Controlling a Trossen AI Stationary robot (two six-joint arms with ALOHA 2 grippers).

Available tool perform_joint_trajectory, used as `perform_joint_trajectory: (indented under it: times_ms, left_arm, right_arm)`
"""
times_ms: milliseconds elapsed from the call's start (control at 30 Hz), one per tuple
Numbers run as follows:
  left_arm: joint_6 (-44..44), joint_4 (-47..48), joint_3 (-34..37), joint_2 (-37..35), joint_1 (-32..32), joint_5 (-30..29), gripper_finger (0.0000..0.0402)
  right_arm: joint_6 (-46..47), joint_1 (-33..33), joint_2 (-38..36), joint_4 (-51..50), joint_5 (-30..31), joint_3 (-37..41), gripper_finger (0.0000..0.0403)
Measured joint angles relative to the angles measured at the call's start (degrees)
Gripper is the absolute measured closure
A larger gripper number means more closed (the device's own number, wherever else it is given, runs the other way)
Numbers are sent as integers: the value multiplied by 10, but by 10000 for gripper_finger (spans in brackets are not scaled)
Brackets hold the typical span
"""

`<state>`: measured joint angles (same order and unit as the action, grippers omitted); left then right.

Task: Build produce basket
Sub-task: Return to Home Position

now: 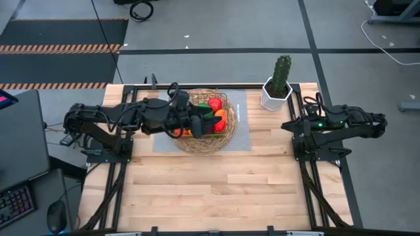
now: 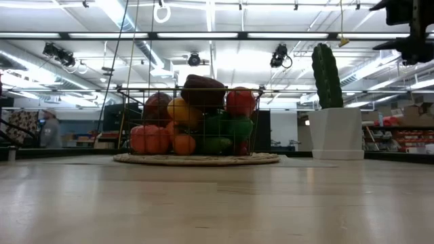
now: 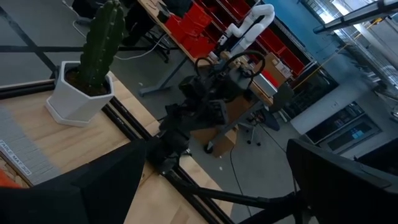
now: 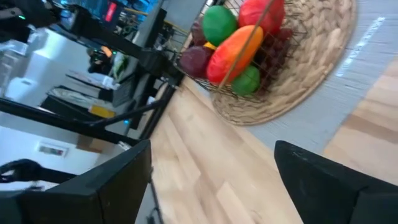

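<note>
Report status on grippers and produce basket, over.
Left gripper open, above wire basket. Right gripper open, at table's right side. Toy produce piled in basket. Nothing blocking.

A grey concrete floor [image 1: 216,26] lies all round the light wooden plank surface [image 1: 216,190] and is crossed by dark straight lines. On the floor at the far left is a black mat with orange-and-black striped bands [image 1: 59,33]. A coiled black cable [image 1: 140,9] and a thin white cable [image 1: 384,39] trail across the floor. Just beside the surface's left edge stands a dark side desk [image 1: 23,131] carrying a keyboard with coloured lit keys [image 1: 16,206] and a black mouse [image 1: 56,215]. Seen level across the surface, the ceiling carries long white strip lights [image 2: 203,35] and black hanging fixtures [image 2: 57,54]. Shelving stacked with red bins [image 3: 199,22] stands further back, and a person [image 2: 49,129] stands far off.
</note>
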<state>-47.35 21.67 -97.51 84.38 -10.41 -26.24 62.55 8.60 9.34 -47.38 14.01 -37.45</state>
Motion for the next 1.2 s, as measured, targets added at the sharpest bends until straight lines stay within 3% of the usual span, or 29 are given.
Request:
perform_joint_trajectory:
  times_ms: [200, 367, 600, 700, 967, 1200]
  left_arm:
    - [0, 0, 0, 0, 0, 0, 6]
    - [-3, 0, 0, 0, -1, 0, 6]
    - [-17, 2, 0, 0, -2, 0, 6]
    - [-25, 8, -1, 0, -2, 0, 6]
    - [-45, 14, -1, 0, -2, 0, 6]
    - [-45, 34, -1, 0, 0, 0, 6]
  right_arm:
    - [-16, 0, -18, -28, 30, 10, 94]
    - [-10, 0, -59, -2, 27, 66, 138]
    - [-29, 0, -89, 166, -35, 171, 169]
    - [-28, 0, -91, 186, -37, 197, 183]
    - [-69, -1, -90, 193, -7, 200, 220]
    - [-98, -1, -90, 180, -61, 213, 292]
